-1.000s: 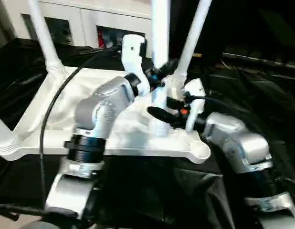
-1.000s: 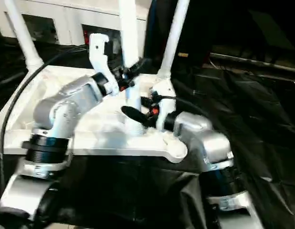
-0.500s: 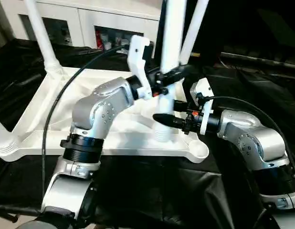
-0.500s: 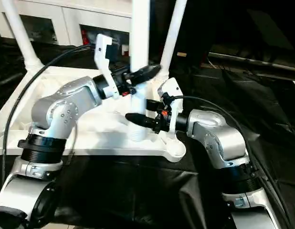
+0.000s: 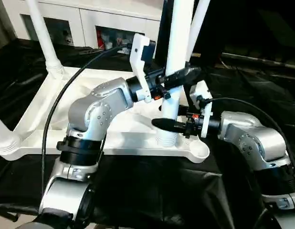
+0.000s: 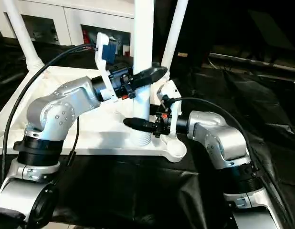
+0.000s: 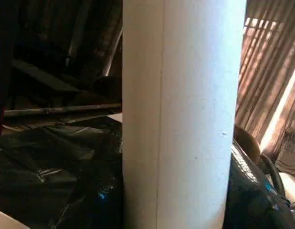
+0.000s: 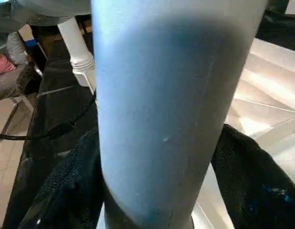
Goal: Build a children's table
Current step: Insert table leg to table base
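You see a white top (image 5: 114, 138) lying underside up, three legs (image 5: 42, 33) upright in corners, a fourth (image 5: 176, 57) upright near its front edge.

Head views evenly lit and sharp; white table top (image 5: 37, 129) near blown out, black cloth (image 5: 152, 191) swallows shadow detail. Silver forearms carry soft highlights. Left wrist view dim, with warm streaks of light at one edge. Right wrist view: leg (image 8: 171, 105) close-up, soft, shaded bluish, glare on the ribs behind.
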